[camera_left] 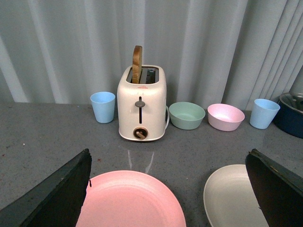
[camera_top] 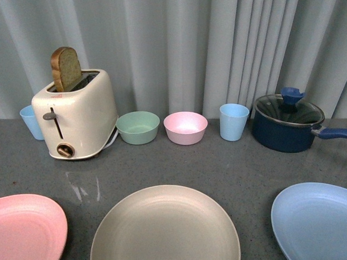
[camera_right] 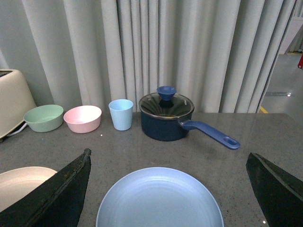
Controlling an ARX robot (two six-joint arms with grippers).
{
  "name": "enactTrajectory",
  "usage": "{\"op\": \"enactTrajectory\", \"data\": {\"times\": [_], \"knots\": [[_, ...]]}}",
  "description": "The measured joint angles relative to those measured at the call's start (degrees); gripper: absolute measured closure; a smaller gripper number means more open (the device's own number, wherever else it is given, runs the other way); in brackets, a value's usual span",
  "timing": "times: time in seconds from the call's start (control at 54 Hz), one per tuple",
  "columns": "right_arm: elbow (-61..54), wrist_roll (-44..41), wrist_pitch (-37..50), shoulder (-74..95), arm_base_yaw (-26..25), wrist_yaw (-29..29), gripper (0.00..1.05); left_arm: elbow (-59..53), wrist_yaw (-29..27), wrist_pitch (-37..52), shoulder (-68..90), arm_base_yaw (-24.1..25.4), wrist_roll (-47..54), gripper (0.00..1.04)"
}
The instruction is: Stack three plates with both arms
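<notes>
The left gripper (camera_left: 169, 158) stands wide open, its two black fingers (camera_left: 57, 194) far apart at either side of its wrist view. It holds nothing and touches nothing, and the pink plate (camera_left: 132, 201) lies on the grey countertop (camera_left: 47, 137) below the gap. The right gripper (camera_right: 169, 158) is spread just as wide and is equally empty, with the light blue plate (camera_right: 158, 198) flat beneath it. The front view shows neither arm, but it alone shows all three plates at once: pink on the robot's left, the beige-grey plate (camera_top: 164, 230) in the middle, light blue on the right. Each lies separately with bare surface between them, none stacked. Each wrist view catches only part of the beige-grey plate. Along the back, before a pale curtain (camera_top: 187, 44), stand a blue cup (camera_top: 30, 122) partly hidden by a cream toaster (camera_top: 76, 119) with a slice of bread (camera_top: 66, 68) in its slot, a green bowl (camera_top: 138, 126), a pink bowl (camera_top: 185, 127), a second blue cup (camera_top: 234, 121) and a dark blue saucepan (camera_top: 287, 129) with a glass lid. All of these stand well behind the plates.
</notes>
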Motion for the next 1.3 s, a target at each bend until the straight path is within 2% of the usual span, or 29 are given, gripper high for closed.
{"op": "enactTrajectory", "data": {"times": [0.741, 0.778, 0.815, 0.926, 1.019, 1.13, 1.296], "knots": [[0.0, 0.0, 0.0, 0.0, 0.0, 0.0, 0.07, 0.0, -0.02, 0.0, 0.0, 0.0, 0.0, 0.07], [0.0, 0.0, 0.0, 0.0, 0.0, 0.0, 0.07, 1.7, 3.98, -4.83, 2.56, 1.33, -3.56, 0.07], [0.0, 0.0, 0.0, 0.0, -0.02, -0.02, 0.07, 5.42, 8.87, -9.49, 10.97, 3.54, -11.67, 0.07], [0.0, 0.0, 0.0, 0.0, -0.02, -0.02, 0.07, 11.54, 10.4, -0.48, 27.56, 5.73, -17.55, 0.07], [0.0, 0.0, 0.0, 0.0, -0.04, -0.02, 0.07, 17.29, 10.08, 5.38, 39.65, 7.58, -14.71, 0.07], [0.0, 0.0, 0.0, 0.0, -0.04, -0.07, 0.07, 22.25, 8.87, 8.02, 53.02, 11.87, -8.44, 0.07], [0.0, 0.0, 0.0, 0.0, -0.04, -0.04, 0.07, 26.05, 8.09, 5.62, 67.32, 18.34, 2.49, 0.07]]}}
